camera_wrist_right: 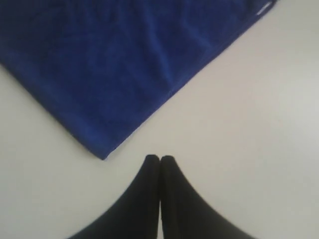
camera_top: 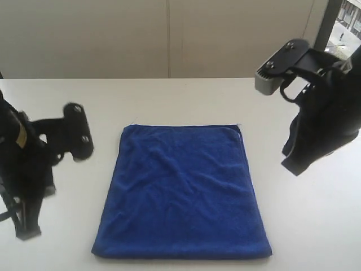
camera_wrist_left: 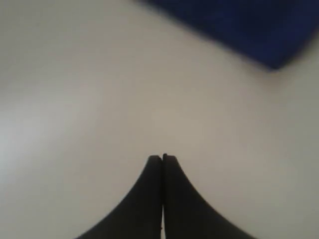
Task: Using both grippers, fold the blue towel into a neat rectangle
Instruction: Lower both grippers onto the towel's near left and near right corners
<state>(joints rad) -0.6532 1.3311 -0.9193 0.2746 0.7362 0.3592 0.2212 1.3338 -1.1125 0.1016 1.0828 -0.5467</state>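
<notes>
The blue towel [camera_top: 183,192] lies flat on the white table [camera_top: 169,96] as a rectangle, with soft wrinkles and a small white label [camera_wrist_right: 264,7] at one corner. My left gripper [camera_wrist_left: 162,158] is shut and holds nothing; it hovers over bare table, with a towel corner [camera_wrist_left: 249,25] some way beyond its tips. My right gripper [camera_wrist_right: 159,159] is also shut and holds nothing, its tips high above the table and well away from the towel [camera_wrist_right: 124,64]. In the exterior view the left arm [camera_top: 22,169] stands left of the towel and the right arm [camera_top: 321,124] to its right.
Bare white table surrounds the towel on all sides. A pale panelled wall [camera_top: 169,34] runs along the table's far edge, and a window [camera_top: 347,22] shows at the back right.
</notes>
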